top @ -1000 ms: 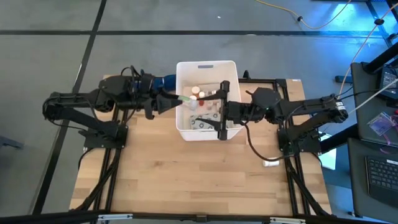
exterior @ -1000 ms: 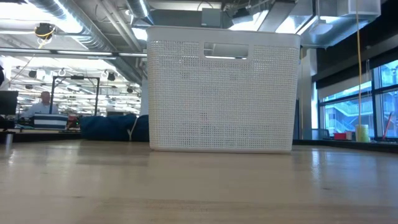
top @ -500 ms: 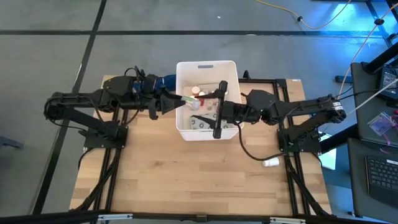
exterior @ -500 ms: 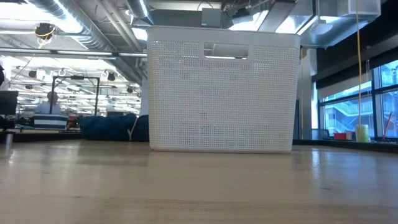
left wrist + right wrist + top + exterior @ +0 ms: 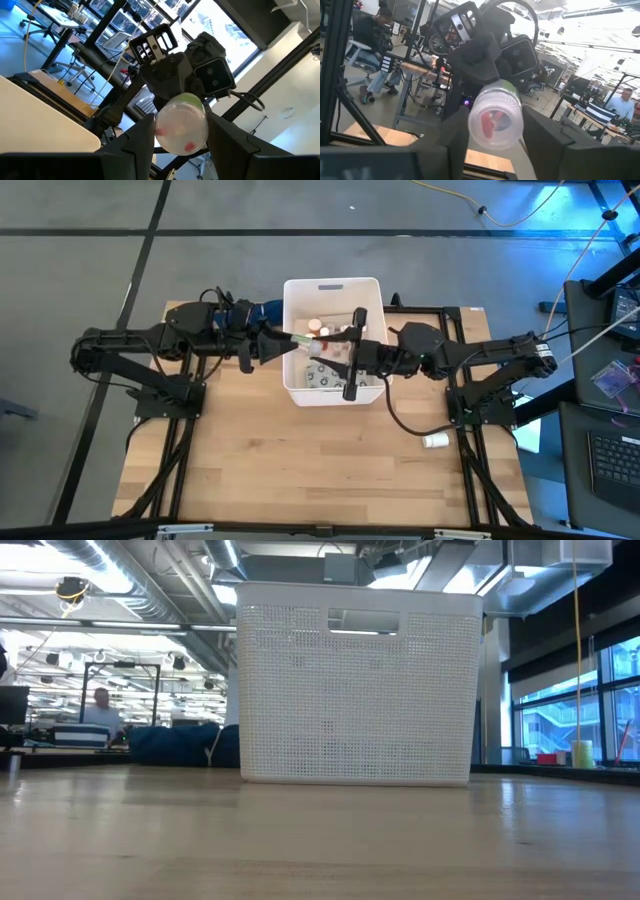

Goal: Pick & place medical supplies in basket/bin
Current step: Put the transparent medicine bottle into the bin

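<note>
A clear pill bottle [image 5: 305,342] with a green band and red pieces inside hangs level over the left part of the white bin [image 5: 372,290]. My left gripper [image 5: 290,340] reaches in from the bin's left and is shut on the bottle [image 5: 181,125]. My right gripper [image 5: 326,352] reaches in from the bin's right, its fingers closed on the same bottle [image 5: 495,122]. Several supplies lie in the bin: white bottles, an orange cap [image 5: 313,325] and a grey blister pack [image 5: 326,380]. My left gripper pinches the bottle's round sides [image 5: 161,131] between its two fingers, at the green-banded end. The fingers come level from the table's left and lie along the bottle, which is clear of the bin. My right gripper has a finger on each round side [image 5: 472,127] of the bottle's clear end. It comes level from the table's right, facing the left gripper, with the fingers along the bottle.
A white bottle [image 5: 435,441] lies on the table beside the right arm's base. A dark blue cloth [image 5: 265,308] lies left of the bin at the far edge. The bin's tall perforated wall [image 5: 355,690] stands ahead in the low view, with bare wood in front of it.
My right gripper has partly closed, bringing its fingers closer to the bottle in my left gripper. The bottle and my left gripper have kept still over the bin.
</note>
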You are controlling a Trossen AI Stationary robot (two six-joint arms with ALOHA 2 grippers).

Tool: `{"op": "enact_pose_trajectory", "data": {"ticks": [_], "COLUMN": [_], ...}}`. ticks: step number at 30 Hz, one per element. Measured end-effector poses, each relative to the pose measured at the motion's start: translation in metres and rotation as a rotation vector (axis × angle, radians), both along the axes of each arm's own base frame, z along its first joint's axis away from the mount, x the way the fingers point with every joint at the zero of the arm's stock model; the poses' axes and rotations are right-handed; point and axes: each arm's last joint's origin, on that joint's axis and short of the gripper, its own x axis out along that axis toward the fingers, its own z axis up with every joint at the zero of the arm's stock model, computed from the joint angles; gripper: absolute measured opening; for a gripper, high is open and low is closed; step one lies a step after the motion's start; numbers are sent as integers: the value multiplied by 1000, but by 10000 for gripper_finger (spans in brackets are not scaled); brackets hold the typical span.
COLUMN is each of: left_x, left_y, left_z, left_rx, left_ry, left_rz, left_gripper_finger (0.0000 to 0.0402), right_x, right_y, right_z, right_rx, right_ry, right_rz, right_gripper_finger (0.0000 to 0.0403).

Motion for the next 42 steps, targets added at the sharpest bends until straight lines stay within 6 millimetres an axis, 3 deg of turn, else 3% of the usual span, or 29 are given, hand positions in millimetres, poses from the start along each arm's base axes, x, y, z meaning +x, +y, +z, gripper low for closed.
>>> {"op": "enact_pose_trajectory", "data": {"ticks": [4, 13, 22, 28, 32, 37, 42], "left_x": [0, -10, -61, -82, -88, -91, -94], "left_y": [0, 0, 15, 24, 29, 33, 39], "left_z": [0, 6, 16, 12, 7, -1, -6], "left_rx": [33, 167, 284, 343, 398, 477, 522], "left_ry": [2, -25, 11, 109, 187, 302, 388], "left_rz": [0, -18, 139, 261, 305, 329, 420], "left_gripper_finger": [161, 216, 220, 212, 212, 212, 212], "right_x": [0, 0, 0, 3, 9, 24, 34], "right_y": [0, 1, -8, -49, -85, -127, -154], "right_z": [0, 0, -4, 9, 5, -23, -59], "right_rx": [-3, 21, 152, 274, 353, 442, 535], "right_ry": [-1, 1, 71, 209, 380, 615, 831], "right_rz": [1, 16, -114, -241, -291, -333, -292], "right_gripper_finger": [132, 132, 132, 132, 132, 132, 132]}}
